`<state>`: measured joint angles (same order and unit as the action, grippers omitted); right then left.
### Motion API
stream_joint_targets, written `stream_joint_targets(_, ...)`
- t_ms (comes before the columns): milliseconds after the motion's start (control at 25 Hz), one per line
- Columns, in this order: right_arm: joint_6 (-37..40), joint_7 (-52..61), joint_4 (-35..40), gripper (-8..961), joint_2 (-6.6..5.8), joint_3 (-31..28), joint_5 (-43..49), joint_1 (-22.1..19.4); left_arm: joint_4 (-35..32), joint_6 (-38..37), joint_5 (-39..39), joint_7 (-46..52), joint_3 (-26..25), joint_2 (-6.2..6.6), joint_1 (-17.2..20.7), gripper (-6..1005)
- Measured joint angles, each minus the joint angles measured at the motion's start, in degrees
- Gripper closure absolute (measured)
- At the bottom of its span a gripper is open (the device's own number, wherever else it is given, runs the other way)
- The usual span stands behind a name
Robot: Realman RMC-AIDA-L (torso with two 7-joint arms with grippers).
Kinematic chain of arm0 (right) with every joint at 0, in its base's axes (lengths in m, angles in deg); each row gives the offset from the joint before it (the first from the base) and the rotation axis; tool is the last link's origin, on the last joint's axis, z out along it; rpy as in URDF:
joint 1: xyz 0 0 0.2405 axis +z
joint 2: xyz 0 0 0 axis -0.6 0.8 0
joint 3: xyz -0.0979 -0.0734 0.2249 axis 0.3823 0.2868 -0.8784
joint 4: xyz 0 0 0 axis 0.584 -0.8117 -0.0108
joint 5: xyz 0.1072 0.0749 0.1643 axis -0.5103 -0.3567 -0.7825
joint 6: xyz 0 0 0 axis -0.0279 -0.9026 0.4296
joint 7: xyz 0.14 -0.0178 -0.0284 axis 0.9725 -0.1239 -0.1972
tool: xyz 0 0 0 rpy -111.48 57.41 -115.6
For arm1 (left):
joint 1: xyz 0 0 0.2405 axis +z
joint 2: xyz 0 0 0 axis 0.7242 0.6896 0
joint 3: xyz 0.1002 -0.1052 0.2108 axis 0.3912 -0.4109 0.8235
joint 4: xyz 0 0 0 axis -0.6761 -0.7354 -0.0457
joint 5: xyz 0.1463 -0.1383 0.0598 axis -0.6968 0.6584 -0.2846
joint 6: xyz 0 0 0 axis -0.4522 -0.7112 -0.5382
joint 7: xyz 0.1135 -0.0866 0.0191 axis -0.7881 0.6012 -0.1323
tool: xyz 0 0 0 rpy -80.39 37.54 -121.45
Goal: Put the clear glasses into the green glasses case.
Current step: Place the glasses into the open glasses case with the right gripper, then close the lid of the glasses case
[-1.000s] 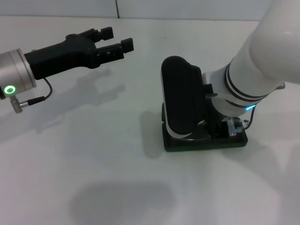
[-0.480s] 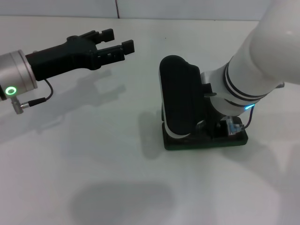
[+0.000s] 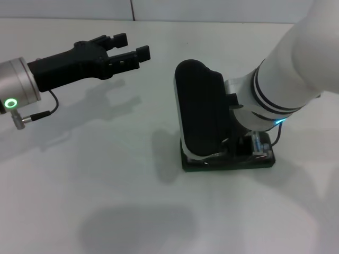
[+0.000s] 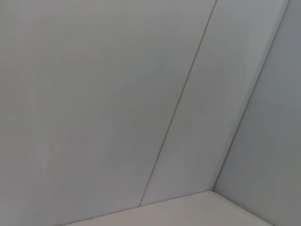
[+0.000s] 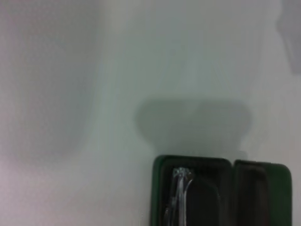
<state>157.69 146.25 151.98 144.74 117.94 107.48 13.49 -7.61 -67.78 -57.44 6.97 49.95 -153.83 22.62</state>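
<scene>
Hovering above the white table point(image 3: 106, 174) on the left side of the head view, the left gripper point(image 3: 131, 46) is well apart from the case, and its two black fingers point(image 3: 119, 38) are spread with nothing between them. The left wrist view shows pale wall panels and a strip of the white table.

Further to the right stands the green glasses case point(image 3: 229, 161), open on the table. In the head view only its lower edge is visible, because the right arm covers most of it. The right gripper point(image 3: 249, 143) reaches down into the case; whether its fingers are spread or pressed together cannot be told.

In the right wrist view the case point(image 5: 221, 193) shows its dark lining, and the clear glasses point(image 5: 178, 195) lie inside one of its two halves, near the outer wall.
</scene>
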Motion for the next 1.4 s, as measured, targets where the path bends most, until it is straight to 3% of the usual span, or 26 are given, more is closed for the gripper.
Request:
stream_joint_targets(320,1.0,-0.9,7.5,689,-0.08,-6.3,-1.8,-3.6,0.0,0.0,0.0,-0.5,-0.2,0.1,0.4,115)
stream_joint_targets(640,0.9,-1.1,4.5,687,-0.05,-7.0,-1.8,-3.8,0.0,0.0,0.0,-0.7,-0.3,0.09,0.0,114)
stream_joint_targets(1000,1.0,-1.3,6.3,684,-0.05,-9.4,-3.5,-5.2,-0.2,-0.5,0.4,-0.7,-0.3,0.42,0.5,114)
stream_joint_targets(1240,5.0,-8.6,9.6,683,-0.23,-22.0,-12.2,-10.9,-0.1,-1.4,0.5,-0.7,-0.3,0.51,1.0,114)
stream_joint_targets(1400,6.2,-19.5,6.4,681,-0.1,-33.5,-21.8,-17.3,0.0,-1.4,0.5,-0.7,-0.3,0.37,1.6,114)
